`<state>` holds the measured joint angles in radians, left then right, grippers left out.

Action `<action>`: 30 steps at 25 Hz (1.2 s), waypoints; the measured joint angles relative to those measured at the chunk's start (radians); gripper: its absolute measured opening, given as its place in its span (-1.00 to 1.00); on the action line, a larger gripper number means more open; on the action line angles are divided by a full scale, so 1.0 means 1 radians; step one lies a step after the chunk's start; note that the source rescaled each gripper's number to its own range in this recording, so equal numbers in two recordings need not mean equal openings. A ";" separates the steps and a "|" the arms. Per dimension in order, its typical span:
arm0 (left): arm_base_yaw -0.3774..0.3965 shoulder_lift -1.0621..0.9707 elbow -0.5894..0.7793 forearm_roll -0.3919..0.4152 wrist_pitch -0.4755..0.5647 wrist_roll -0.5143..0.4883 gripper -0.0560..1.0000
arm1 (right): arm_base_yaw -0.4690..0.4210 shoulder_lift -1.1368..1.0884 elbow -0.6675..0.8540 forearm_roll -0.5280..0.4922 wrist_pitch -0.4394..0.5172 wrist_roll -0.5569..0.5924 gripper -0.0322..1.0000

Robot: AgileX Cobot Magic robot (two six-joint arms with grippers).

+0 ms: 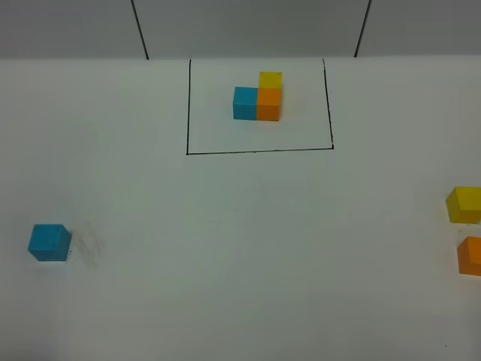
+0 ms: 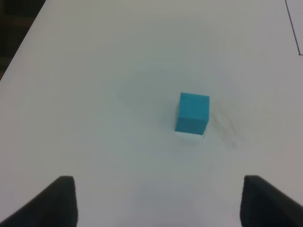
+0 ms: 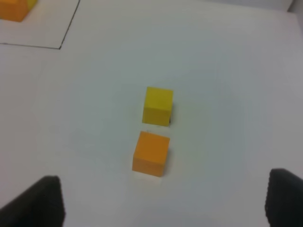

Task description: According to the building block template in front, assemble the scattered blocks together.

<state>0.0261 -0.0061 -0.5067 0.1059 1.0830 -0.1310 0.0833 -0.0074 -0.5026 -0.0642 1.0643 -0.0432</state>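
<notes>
You have a white table [image 1: 240, 263] spread across the whole high view. At its far side, a thin black frame [image 1: 259, 151] is drawn around the template [image 1: 258, 101]. The template is a tight L of three cubes: blue on the left, orange touching it on the right, and yellow touching the far side of the orange.

The loose pieces lie well apart from that frame. The blue cube [image 1: 49, 242] sits alone near the left edge of the table, upright, with faint grey smudges [image 1: 89, 244] on the surface just beside it. The yellow cube [image 1: 464, 204] and orange cube [image 1: 470, 256] are at the far right edge, partly cut off in the high view. The yellow one is farther from you and the orange one nearer. They are close together but not touching.

Your left gripper [image 2: 158, 179] hangs above the table with its dark fingers [image 2: 59, 203] spread wide and nothing between them. The blue cube [image 2: 192, 112] lies ahead of it, untouched. Your right gripper [image 3: 165, 179] is likewise spread wide and empty, with its fingers [image 3: 40, 203] either side. The orange cube [image 3: 151, 153] lies just ahead of the gap and the yellow cube [image 3: 157, 106] beyond that. Neither arm appears in the high view.
</notes>
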 joint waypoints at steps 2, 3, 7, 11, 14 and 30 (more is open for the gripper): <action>0.000 0.000 0.000 0.000 0.000 0.000 0.24 | 0.000 0.000 0.000 0.000 0.000 0.000 0.47; 0.000 0.000 0.000 0.000 0.000 0.000 0.24 | 0.000 0.000 0.000 0.000 0.000 0.000 0.47; 0.000 0.000 0.000 0.000 0.000 0.000 0.24 | 0.000 0.000 0.000 0.000 0.000 0.000 0.47; 0.000 0.000 0.000 0.000 0.001 -0.001 0.24 | 0.000 0.000 0.000 0.000 0.000 0.000 0.47; 0.000 0.000 0.000 0.000 0.001 -0.001 0.24 | 0.000 0.000 0.000 0.000 0.000 0.000 0.47; 0.000 0.242 -0.068 0.000 -0.041 0.002 0.53 | 0.000 0.000 0.000 0.000 0.000 0.000 0.47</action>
<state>0.0261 0.2361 -0.5746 0.1059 1.0419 -0.1287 0.0833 -0.0074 -0.5026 -0.0642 1.0643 -0.0432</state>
